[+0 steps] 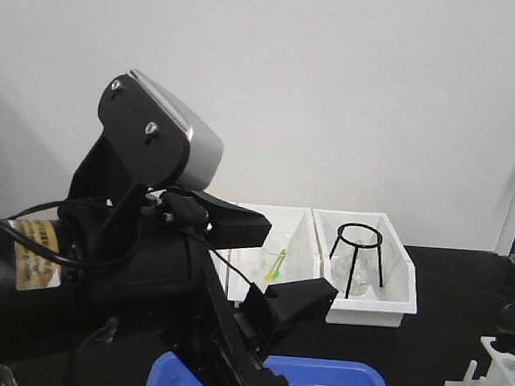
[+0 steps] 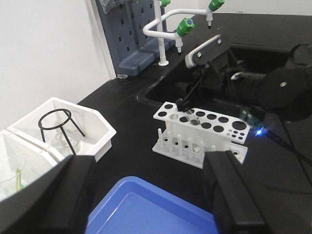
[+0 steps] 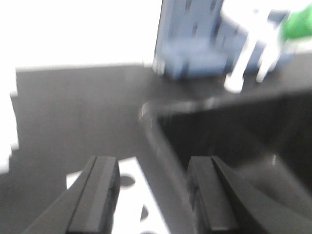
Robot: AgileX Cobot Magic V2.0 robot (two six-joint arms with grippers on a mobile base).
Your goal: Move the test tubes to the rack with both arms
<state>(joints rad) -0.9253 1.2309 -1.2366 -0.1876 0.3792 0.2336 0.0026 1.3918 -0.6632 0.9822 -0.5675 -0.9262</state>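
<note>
The white rack (image 2: pixel 200 127) stands on the black bench beside a sink; it also shows at the lower right of the front view (image 1: pixel 498 381). My right gripper (image 3: pixel 153 165) is open and empty, hovering just above the rack's holed top plate (image 3: pixel 130 195); this view is blurred. In the left wrist view the right arm (image 2: pixel 265 87) reaches down over the rack. My left gripper (image 2: pixel 148 168) is open wide and empty above the near end of the blue tray (image 2: pixel 146 212); it also shows in the front view (image 1: pixel 275 264). I cannot make out any test tube for certain.
White open-front bins (image 2: pixel 100 129) stand to the left, one holding a black wire stand (image 1: pixel 357 252) and glassware. A sink (image 2: pixel 253 53) with white green-tipped taps (image 2: pixel 181 22) lies behind the rack. A grey-blue peg board (image 2: pixel 131 39) stands against the wall.
</note>
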